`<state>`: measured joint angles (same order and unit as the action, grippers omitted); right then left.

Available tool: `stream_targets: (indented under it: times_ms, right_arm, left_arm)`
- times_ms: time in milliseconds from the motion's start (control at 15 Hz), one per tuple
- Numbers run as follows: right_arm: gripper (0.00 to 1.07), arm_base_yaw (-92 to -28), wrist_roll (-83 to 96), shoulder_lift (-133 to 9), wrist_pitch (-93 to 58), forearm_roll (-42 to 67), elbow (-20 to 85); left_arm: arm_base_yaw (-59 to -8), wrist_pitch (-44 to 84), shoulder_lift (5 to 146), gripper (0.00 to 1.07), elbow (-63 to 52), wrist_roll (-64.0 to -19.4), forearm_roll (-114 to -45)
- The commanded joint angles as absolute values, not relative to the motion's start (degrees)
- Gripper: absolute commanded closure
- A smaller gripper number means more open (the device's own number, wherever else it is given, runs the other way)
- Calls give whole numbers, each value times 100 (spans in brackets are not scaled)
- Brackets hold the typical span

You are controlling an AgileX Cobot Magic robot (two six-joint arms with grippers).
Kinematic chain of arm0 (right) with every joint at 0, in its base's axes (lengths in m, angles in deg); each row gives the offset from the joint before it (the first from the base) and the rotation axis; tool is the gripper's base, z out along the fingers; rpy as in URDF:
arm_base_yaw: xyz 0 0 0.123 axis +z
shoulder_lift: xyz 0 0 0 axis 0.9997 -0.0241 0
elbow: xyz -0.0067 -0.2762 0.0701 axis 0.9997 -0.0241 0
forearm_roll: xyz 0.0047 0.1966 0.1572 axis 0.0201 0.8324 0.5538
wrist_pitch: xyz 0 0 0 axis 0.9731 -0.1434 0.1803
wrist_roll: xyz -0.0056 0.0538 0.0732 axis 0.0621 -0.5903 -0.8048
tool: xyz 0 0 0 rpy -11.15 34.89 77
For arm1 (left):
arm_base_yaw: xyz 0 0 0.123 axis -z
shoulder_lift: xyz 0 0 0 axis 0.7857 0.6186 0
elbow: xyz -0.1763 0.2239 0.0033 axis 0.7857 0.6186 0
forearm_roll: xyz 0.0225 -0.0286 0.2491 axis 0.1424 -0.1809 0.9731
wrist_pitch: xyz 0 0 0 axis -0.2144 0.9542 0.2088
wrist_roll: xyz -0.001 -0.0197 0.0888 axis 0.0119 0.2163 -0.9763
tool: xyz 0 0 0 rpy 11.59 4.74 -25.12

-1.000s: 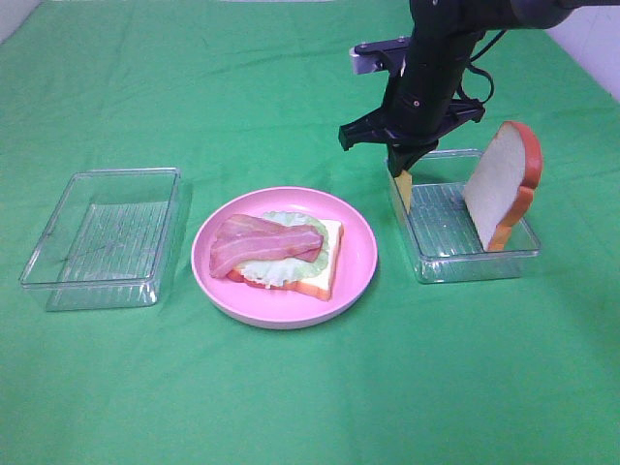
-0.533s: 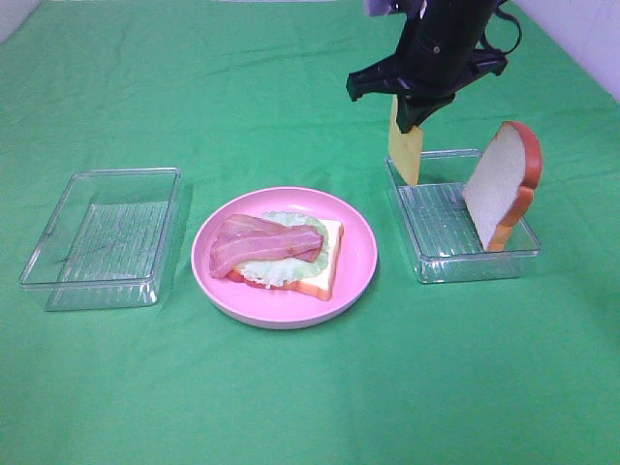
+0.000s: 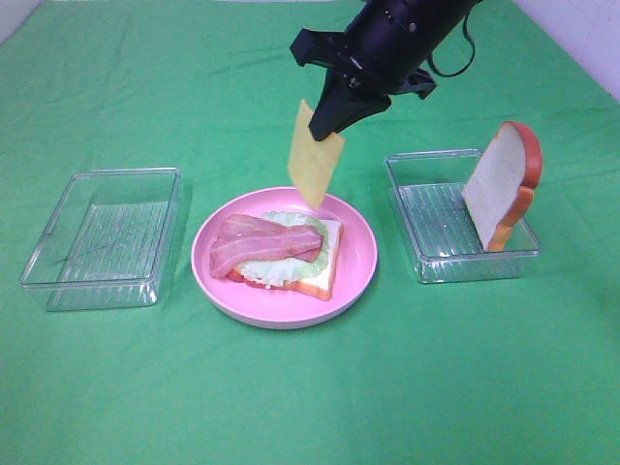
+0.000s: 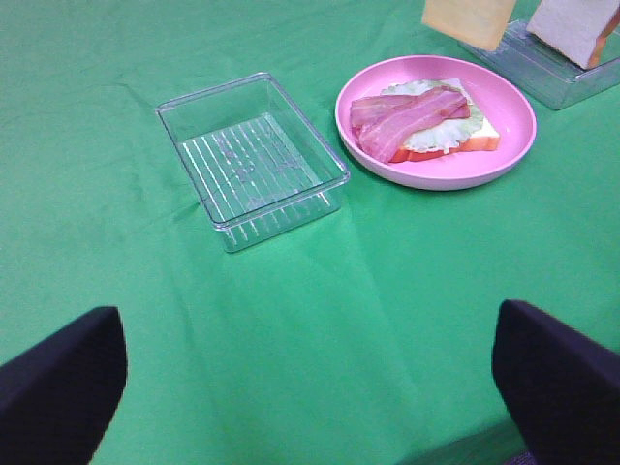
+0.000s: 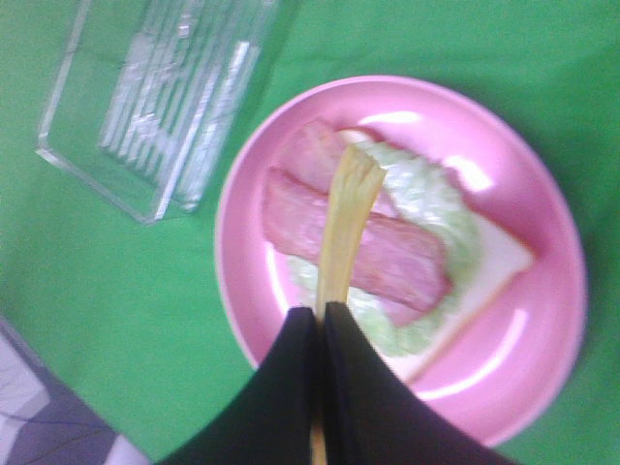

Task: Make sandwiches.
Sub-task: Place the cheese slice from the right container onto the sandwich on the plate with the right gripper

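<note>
The right gripper (image 3: pixel 334 124) pinches the yellow cheese slice (image 3: pixel 315 155) by its top edge, dangling it just over the pink plate (image 3: pixel 358 276). There the half-built sandwich (image 3: pixel 281 254) waits — bread, lettuce, bacon. Cheese-laying is in hand; next, lower, lay it flat on the bacon (image 3: pixel 263 242), let go. The left gripper (image 4: pixel 310 387) stands wide open, empty — the top bread slice (image 3: pixel 501 184) leans in the right tray (image 3: pixel 431 262).
</note>
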<state>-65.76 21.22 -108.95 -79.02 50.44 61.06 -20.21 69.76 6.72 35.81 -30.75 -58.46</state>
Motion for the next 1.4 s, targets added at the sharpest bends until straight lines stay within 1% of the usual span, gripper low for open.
stream_targets:
  times_ms: [67, 267, 400, 600, 800, 933, 1067, 1133, 1200, 1267, 1333, 1400]
  right_arm:
    - [107, -6582, 2580, -11015, -7919, 5983, 5929]
    - [107, -6553, 2614, -11468, -7960, 6791, 5923]
    - [107, -6370, 2781, -11794, -7897, 6912, 5923]
    - [107, -6249, 2735, -12058, -7748, 6786, 5923]
    - [107, -6249, 2666, -12138, -7358, 6230, 5923]
    - [104, -6255, 2362, -12138, -7243, 5829, 5923]
    - [95, -6255, 1904, -12138, -7106, 5130, 5923]
    - [89, -6255, 1640, -12138, -7049, 4860, 5929]
    - [72, -6255, 1325, -12121, -7060, 4568, 5940]
    - [54, -6255, 1245, -12086, -7072, 4500, 5940]
    - [38, -6255, 1234, -12018, -7089, 4465, 5940]
    - [31, -6255, 1234, -11909, -7117, 4408, 5940]
  left_arm:
    - [-2021, 6925, 574, 10, 3593, -3086, -5852]
    - [-2021, 6925, 574, 10, 3593, -3086, -5852]
    - [-2021, 6925, 574, 10, 3593, -3086, -5852]
    - [-2021, 6925, 569, 10, 3593, -3086, -5852]
    - [-2021, 6925, 569, 10, 3593, -3086, -5852]
    - [-2021, 6925, 569, 10, 3593, -3086, -5852]
    - [-2021, 6925, 569, 10, 3593, -3086, -5852]
    - [-2021, 6925, 569, 10, 3593, -3086, -5852]
    - [-2021, 6925, 569, 10, 3593, -3086, -5852]
    - [-2021, 6925, 569, 10, 3593, -3086, -5852]
    - [-2021, 6925, 569, 10, 3593, -3086, -5852]
    - [-2021, 6925, 569, 10, 3593, -3086, -5852]
